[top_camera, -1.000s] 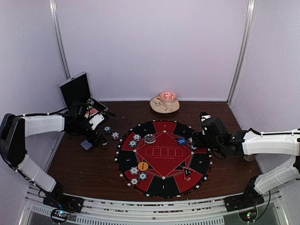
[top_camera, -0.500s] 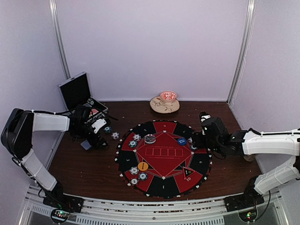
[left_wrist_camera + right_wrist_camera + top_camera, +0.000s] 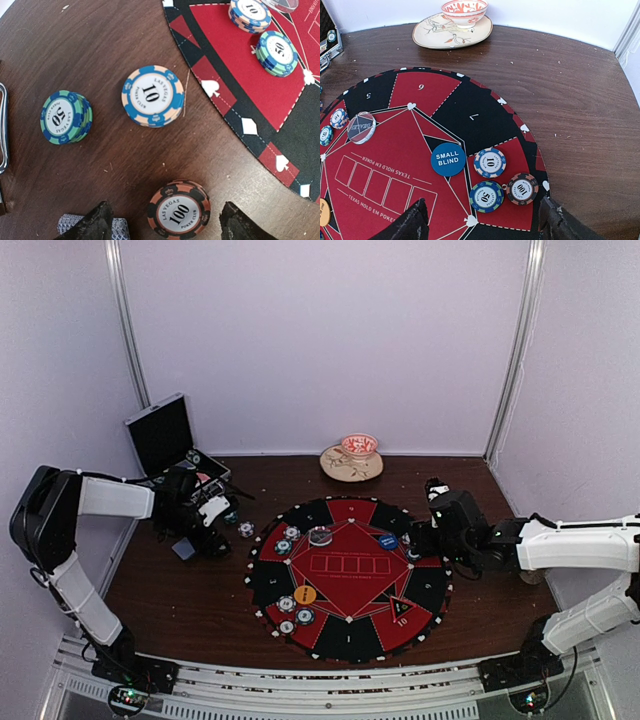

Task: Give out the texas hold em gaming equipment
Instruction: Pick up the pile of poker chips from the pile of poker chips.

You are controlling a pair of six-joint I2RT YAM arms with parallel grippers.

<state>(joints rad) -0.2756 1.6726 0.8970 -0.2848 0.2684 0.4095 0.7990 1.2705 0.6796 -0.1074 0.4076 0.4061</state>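
Across the middle of a dark wooden table [image 3: 200,600], a round red-and-black mat [image 3: 350,640]. At the far left corner, an open black case [image 3: 160,435]. At the far edge, a plate [image 3: 435,37] with a bowl [image 3: 464,7] on it.

Off the mat's left rim, the left pincer [image 3: 165,217], wide, straddling a brown 100 stack [image 3: 178,209] without touching it. Beside one of its fingers, a grey-blue card [image 3: 120,229], mostly hidden. Farther along on bare wood, a blue 10 stack [image 3: 153,95] and a green 50 stack [image 3: 65,117], apart from each other.

Over the mat's right side, the right pincer [image 3: 482,205], wide, holding nothing. Ahead of it on a red field, three piles close together: 10 chips [image 3: 490,162], 50 chips [image 3: 486,196] and 100 chips [image 3: 522,188]. Just beside the 10 chips, a blue disc [image 3: 448,159] reading SMALL BLIND.
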